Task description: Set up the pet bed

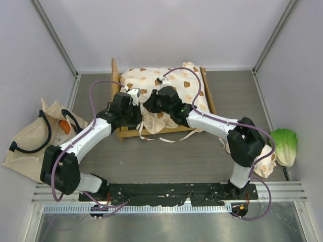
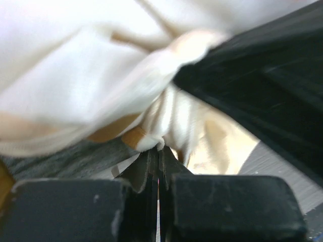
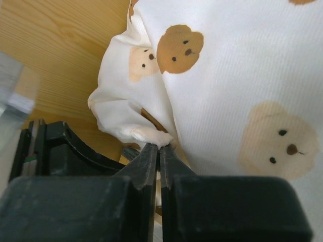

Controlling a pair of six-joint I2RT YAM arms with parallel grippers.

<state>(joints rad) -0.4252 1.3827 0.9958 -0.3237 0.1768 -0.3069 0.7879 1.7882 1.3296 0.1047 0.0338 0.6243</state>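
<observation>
The pet bed [image 1: 126, 132] is a light-wood frame at the middle back of the table. Its cream bear-print cushion [image 1: 174, 83] lies rumpled over it. My left gripper [image 1: 134, 102] and right gripper [image 1: 150, 103] meet at the cushion's near left part. In the left wrist view the left gripper [image 2: 159, 149] is shut, with a bunch of cream cushion fabric [image 2: 151, 138] pinched at its tips over the grey base [image 2: 65, 159]. In the right wrist view the right gripper [image 3: 160, 146] is shut on a folded cushion corner [image 3: 146, 135] above the wooden frame [image 3: 60, 50].
A beige tote bag [image 1: 28, 146] with black handles lies at the left, something orange [image 1: 64, 126] in its mouth. A green lettuce toy [image 1: 285, 143] rests by the right wall, beside a small bear-print piece [image 1: 266, 166]. Cream ties [image 1: 169, 139] trail in front of the bed.
</observation>
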